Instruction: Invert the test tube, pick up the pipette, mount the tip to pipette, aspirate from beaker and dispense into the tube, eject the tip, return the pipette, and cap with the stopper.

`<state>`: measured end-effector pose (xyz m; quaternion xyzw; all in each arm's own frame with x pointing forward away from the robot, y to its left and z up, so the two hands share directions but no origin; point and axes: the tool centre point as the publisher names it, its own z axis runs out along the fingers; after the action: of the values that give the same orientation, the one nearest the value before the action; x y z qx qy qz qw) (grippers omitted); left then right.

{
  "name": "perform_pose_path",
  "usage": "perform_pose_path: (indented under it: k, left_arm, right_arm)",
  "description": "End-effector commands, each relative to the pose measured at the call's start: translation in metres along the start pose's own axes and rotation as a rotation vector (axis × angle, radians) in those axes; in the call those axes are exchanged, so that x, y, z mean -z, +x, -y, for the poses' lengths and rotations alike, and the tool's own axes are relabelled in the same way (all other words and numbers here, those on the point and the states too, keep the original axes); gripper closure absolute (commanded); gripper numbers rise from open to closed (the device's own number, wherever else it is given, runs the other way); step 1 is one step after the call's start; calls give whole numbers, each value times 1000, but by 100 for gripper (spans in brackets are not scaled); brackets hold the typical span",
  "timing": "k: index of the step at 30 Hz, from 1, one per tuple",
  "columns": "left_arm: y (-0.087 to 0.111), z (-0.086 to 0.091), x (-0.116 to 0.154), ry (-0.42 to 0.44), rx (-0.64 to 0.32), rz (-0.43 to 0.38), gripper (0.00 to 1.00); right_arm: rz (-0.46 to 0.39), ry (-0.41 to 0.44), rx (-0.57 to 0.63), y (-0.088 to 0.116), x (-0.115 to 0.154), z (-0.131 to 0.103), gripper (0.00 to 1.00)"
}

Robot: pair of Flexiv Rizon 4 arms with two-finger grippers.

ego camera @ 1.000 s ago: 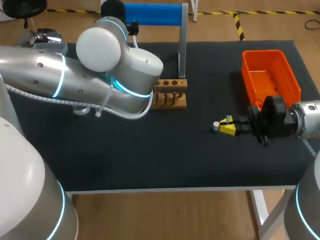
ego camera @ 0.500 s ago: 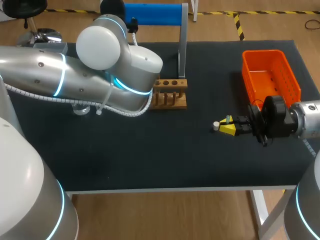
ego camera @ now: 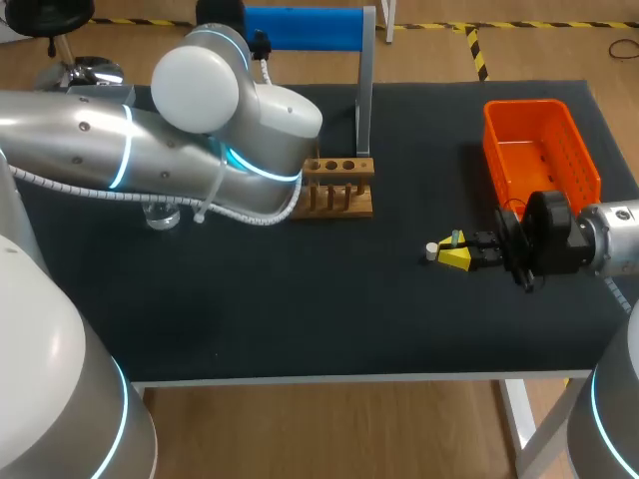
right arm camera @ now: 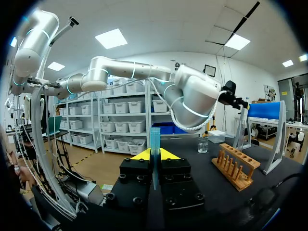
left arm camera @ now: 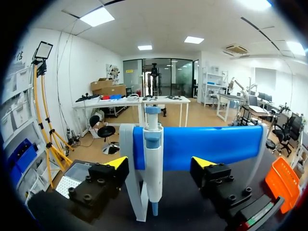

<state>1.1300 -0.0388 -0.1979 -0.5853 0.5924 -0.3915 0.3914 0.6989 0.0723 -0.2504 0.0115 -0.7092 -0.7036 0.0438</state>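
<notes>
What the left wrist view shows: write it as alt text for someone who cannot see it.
A white and blue pipette hangs upright on a stand with a blue crossbar, ahead of the open left gripper, in line with the gap between its yellow-tipped fingers. An orange basket sits off to one side.

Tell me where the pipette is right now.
In the left wrist view the pipette hangs upright on the blue stand, by its white post, just ahead of the left gripper and lined up with the gap between its open fingers.
</notes>
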Motion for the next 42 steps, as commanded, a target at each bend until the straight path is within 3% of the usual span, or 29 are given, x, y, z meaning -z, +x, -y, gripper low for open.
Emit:
perform_pose_path:
  k: [1, 6, 27, 33, 42]
  left_arm:
    - [2, -1, -8, -2, 2, 4, 51]
    - [4, -2, -13, -7, 2, 4, 46]
    - [-1, 1, -27, 3, 35, -2, 54]
    - [-1, 0, -28, 0, 43, -4, 64]
    - [0, 0, -29, -4, 51, -10, 63]
  right_arm:
    - [1, 1, 0, 0, 0, 0, 100]
    - [1, 1, 0, 0, 0, 0, 100]
    - [1, 1, 0, 0, 0, 0, 100]
    - [1, 1, 0, 0, 0, 0, 100]
    - [1, 1, 0, 0, 0, 0, 100]
